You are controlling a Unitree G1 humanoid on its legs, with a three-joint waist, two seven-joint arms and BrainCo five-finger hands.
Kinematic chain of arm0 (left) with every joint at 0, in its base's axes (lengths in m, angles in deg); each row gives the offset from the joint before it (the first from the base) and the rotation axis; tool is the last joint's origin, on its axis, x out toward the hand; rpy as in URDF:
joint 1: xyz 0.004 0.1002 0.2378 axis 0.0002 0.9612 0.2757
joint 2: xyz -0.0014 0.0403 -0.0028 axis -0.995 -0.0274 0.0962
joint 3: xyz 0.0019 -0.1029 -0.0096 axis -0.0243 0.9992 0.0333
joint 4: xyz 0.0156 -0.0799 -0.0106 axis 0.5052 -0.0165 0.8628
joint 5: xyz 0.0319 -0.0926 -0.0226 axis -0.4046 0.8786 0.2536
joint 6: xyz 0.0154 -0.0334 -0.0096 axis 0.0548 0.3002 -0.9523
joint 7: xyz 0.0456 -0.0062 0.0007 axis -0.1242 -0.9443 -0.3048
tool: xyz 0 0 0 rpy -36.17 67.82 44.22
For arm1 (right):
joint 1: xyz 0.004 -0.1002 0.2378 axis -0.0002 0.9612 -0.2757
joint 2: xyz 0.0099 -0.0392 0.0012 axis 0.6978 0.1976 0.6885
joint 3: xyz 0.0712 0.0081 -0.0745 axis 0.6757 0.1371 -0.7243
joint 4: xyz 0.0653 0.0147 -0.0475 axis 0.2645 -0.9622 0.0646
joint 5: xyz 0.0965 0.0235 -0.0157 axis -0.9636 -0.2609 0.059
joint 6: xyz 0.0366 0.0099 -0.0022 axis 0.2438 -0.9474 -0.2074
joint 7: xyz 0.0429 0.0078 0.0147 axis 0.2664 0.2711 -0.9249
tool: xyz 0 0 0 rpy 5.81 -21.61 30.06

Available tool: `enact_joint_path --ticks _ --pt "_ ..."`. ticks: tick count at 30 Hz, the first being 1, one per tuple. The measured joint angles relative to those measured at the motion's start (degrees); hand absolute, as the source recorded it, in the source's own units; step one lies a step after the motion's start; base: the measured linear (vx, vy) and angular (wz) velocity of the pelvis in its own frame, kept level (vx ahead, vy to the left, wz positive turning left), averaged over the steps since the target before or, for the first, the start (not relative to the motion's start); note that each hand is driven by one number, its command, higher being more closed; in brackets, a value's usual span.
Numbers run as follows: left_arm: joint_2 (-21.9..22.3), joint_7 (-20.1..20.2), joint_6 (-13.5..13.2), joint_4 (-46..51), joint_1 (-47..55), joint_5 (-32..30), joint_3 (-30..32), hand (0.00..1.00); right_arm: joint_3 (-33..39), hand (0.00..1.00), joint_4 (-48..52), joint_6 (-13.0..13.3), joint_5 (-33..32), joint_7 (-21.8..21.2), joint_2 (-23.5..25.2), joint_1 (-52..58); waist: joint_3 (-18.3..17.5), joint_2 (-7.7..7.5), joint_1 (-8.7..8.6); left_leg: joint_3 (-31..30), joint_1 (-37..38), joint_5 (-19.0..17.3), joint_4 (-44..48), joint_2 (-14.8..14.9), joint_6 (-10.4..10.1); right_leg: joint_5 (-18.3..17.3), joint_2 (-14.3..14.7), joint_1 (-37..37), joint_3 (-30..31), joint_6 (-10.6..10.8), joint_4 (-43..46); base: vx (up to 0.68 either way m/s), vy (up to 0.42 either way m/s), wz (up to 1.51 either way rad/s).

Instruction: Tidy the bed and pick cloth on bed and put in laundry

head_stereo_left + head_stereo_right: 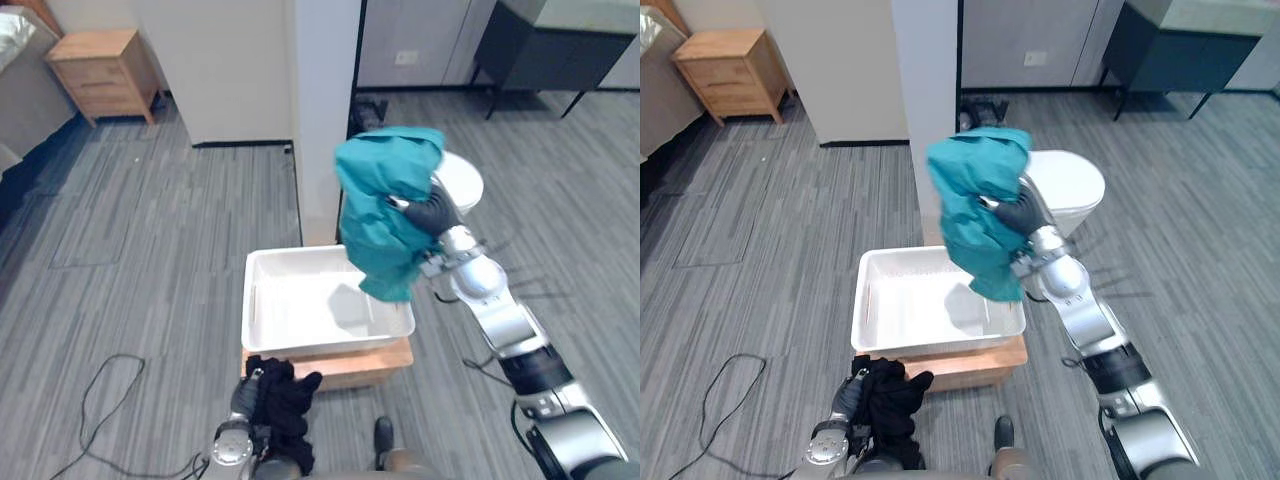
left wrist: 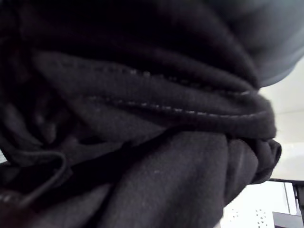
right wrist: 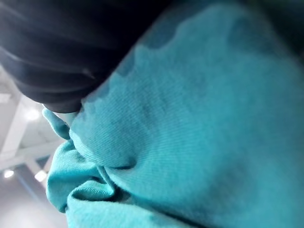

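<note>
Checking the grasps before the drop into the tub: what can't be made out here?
- Left hand: its grip is buried under the black cloth in the eye views and the left wrist view.
- Right wrist view: the teal cloth clutched by the right hand blocks the white tub.
- White round object: partly behind the teal cloth, both eye views.

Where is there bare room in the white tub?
The white tub is bare wall to wall. The teal cloth in the right hand hangs over its far right corner; the black cloth at the left hand crowds its near edge.
</note>
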Motion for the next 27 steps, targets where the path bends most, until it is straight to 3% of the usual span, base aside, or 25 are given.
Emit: enact_joint_path --ticks 1,4,8,11,16,17,22,27 --pt "0.25 -0.10 0.00 0.06 0.47 0.25 0.16 1.00 -2.58 1.00 -1.89 -0.03 -0.05 -0.24 0.14 -1.04 0.13 0.15 0.37 -4.07 0.03 -0.03 -0.38 -1.15 -0.06 0.26 0.00 -0.03 0.18 -0.35 -0.09 -0.06 0.039 -0.02" --pt "0.00 -0.02 -0.01 0.14 0.83 1.20 0.14 1.00 -4.21 1.00 -5.32 -0.12 -0.07 -0.64 0.99 -2.70 0.41 -0.71 1.71 -3.68 2.16 0.05 -7.86 -2.51 0.78 0.77 -0.99 -1.81 1.16 -1.22 -0.49 -0.08 0.051 -0.08" --pt "-0.43 0.05 0.04 0.07 0.90 2.16 -0.37 1.00 -3.99 1.00 -5.97 -0.47 -0.08 -1.60 0.93 -4.31 0.62 -0.78 1.09 -3.57 -0.82 2.26 -10.40 -4.25 1.02 1.44 -2.66 -4.93 0.91 -2.39 -1.20 -0.10 0.017 0.00" --pt "-0.57 0.02 -0.09 0.13 -0.53 2.13 -0.93 1.00 -3.84 1.00 -8.10 -0.70 -0.02 -1.60 0.98 -5.15 2.36 0.26 -0.28 -5.29 -3.49 3.79 -10.35 -5.13 1.30 1.81 -3.37 -6.67 -0.94 -2.41 -1.16 -0.03 0.003 0.29" --pt "-1.03 0.03 -1.36 2.63 -1.95 2.13 -3.08 1.00 -2.50 1.00 -10.81 -2.21 0.15 -1.59 1.00 -6.55 7.54 2.23 -0.32 -5.65 -6.05 4.42 -10.26 -5.31 0.89 3.68 -3.37 -8.99 -1.94 -1.63 -1.76 -0.01 -0.011 0.07" --pt "-1.03 0.00 -1.84 3.14 -1.95 2.16 -3.11 1.00 -2.49 0.00 -12.71 -2.41 0.39 -1.57 0.94 -7.49 8.80 3.20 -0.37 -5.61 -6.67 4.49 -10.27 -5.30 0.82 4.26 -3.35 -9.57 -1.94 -1.69 -1.99 -0.03 -0.011 -0.09" --pt "-1.23 -0.39 -2.67 6.53 -2.14 2.45 -4.36 1.00 -2.50 0.00 -20.97 -3.01 2.68 -1.22 -1.10 -12.98 12.91 6.71 -0.66 -5.52 -9.39 5.74 -11.29 -6.06 1.07 5.58 -4.21 -12.71 -1.87 -1.50 -2.30 -0.03 0.003 -0.03" --pt "-1.28 -1.65 -2.96 7.19 -3.69 2.79 -4.93 1.00 -1.86 0.00 -26.69 -5.41 8.89 1.22 -2.87 -15.85 14.37 7.15 -0.86 -5.36 -10.09 6.01 -11.16 -6.11 1.09 7.13 -4.15 -13.15 -1.63 -2.14 -3.33 -0.02 0.006 -0.02"
